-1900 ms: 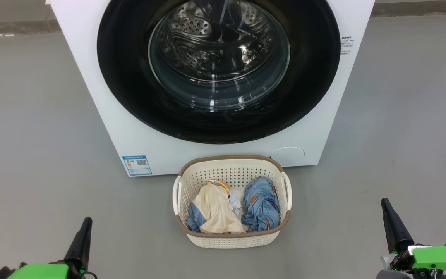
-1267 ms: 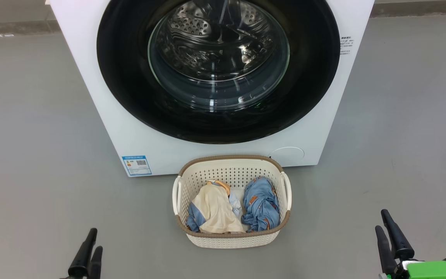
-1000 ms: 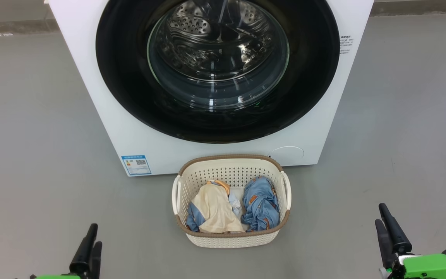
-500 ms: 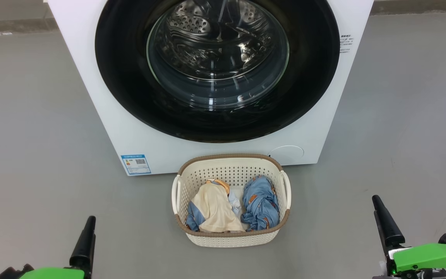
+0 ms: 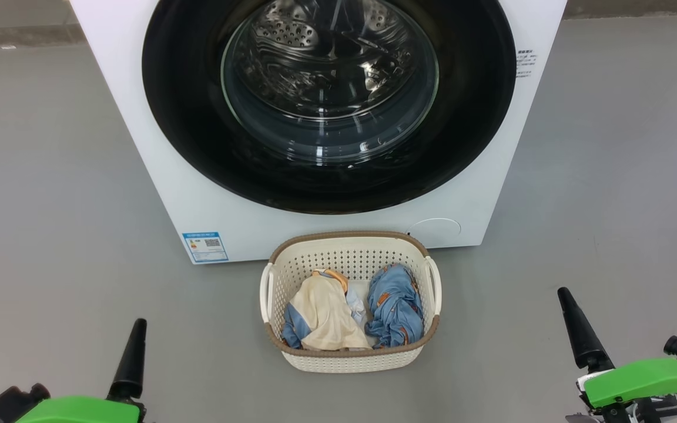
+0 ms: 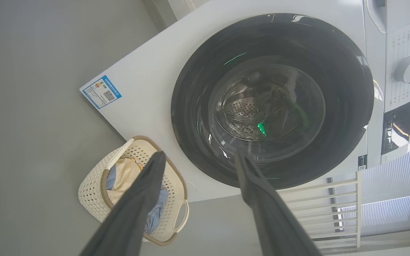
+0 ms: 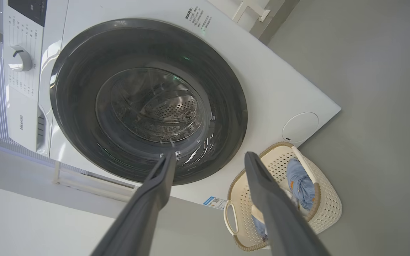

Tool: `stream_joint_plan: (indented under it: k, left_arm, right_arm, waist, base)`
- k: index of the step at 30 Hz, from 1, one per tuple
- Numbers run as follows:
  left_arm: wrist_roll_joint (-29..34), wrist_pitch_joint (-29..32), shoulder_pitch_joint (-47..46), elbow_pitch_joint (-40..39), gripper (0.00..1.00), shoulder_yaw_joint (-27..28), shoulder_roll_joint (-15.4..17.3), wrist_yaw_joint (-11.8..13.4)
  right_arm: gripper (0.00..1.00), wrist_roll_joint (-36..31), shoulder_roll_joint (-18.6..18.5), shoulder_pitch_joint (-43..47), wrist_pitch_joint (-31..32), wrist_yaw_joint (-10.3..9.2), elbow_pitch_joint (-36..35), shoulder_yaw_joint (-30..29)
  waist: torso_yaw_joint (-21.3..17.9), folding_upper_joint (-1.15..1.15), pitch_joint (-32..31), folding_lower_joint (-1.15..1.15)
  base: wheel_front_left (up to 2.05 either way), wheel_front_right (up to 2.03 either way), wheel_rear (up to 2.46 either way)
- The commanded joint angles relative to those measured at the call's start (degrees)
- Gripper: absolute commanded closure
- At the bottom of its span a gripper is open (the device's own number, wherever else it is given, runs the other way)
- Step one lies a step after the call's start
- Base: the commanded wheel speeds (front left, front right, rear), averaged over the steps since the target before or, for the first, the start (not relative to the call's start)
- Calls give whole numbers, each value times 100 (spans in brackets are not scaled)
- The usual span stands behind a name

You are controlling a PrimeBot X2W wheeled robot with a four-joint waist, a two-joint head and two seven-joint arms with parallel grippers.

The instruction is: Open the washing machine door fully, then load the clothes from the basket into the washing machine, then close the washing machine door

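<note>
The white washing machine (image 5: pixel 156 176) stands ahead, and its round black door (image 5: pixel 185 117) with the glass bowl lies flush against the front. The cream basket (image 5: pixel 350 358) sits on the floor right before it. Inside the basket lie the clothes: a cream garment (image 5: pixel 324 314) on the left and a light blue one (image 5: pixel 397 305) on the right. My left gripper (image 5: pixel 137 329) hangs low at the left, open and empty, well away from the basket. My right gripper (image 5: pixel 565 296) is low at the right, likewise open and empty. In the wrist views the left gripper (image 6: pixel 199 156) and right gripper (image 7: pixel 210 154) face the door (image 6: pixel 190 106) from a distance.
Grey floor (image 5: pixel 50 205) spreads on both sides of the machine. A control panel with a white dial (image 6: pixel 406 69) tops the machine. A white slatted rack (image 6: pixel 340 209) stands beside the machine. A round white cap (image 5: pixel 435 228) sits low on the front, just behind the basket.
Both wrists have rolled, so each gripper now shows one finger edge-on with its green wrist part. The right gripper has shifted slightly. The camera has shifted a little.
</note>
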Motion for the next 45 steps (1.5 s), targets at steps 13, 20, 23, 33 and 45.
stream_joint_plan:
  k: [13,20,23,33,45]
  left_arm:
    - [1221,-291,-287,-258,0,-97,332,-15]
    - [1748,-410,-262,-309,0,-143,382,-16]
    - [1966,-461,-269,-340,0,-159,412,-16]
    - [2667,-632,-259,-430,0,-203,515,-18]
    - [3383,-820,-281,-480,0,-283,616,-19]
  right_arm:
    - [0,-1265,-230,-345,-281,5,-239,260]
    - [0,-1810,-266,-345,-399,5,-265,299]
    - [0,-2044,-275,-340,-449,6,-273,290]
    - [0,-2783,-307,-307,-616,6,-311,302]
    - [0,-3531,-407,-361,-801,7,-295,394]
  waist:
    - [-17,0,-12,-1]
    - [-38,0,-22,-1]
    - [-34,0,-25,-1]
    - [-16,0,-31,-1]
    - [-36,0,-49,-1]
  base:
    - [0,0,0]
    - [0,0,0]
    - [0,0,0]
    - [0,0,0]
    - [0,0,0]
